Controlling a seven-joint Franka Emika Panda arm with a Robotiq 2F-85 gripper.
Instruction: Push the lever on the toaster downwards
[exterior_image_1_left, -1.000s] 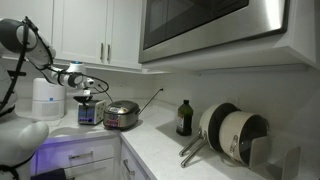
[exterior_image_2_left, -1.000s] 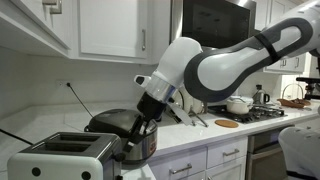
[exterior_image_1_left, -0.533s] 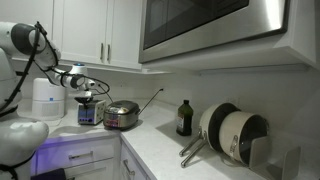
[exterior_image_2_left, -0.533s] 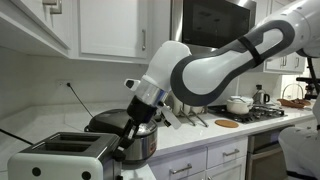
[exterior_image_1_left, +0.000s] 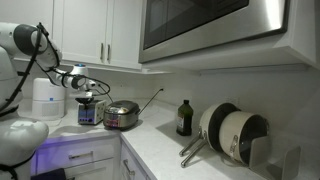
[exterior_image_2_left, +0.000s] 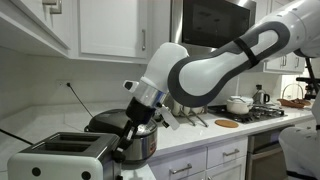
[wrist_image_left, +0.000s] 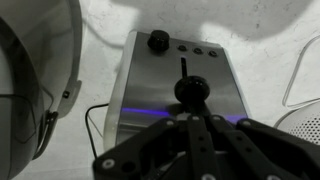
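The arm (exterior_image_2_left: 215, 70) bends downward, its claw (wrist_image_left: 192, 120) closed and pointing down.

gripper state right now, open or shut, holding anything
Gripper: closed, fingers together, holding nothing; its tips sit right by the lever knob on the toaster.

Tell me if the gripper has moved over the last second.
Yes. Against the pot in an exterior view, the gripper has shifted left and down, closer to the toaster.
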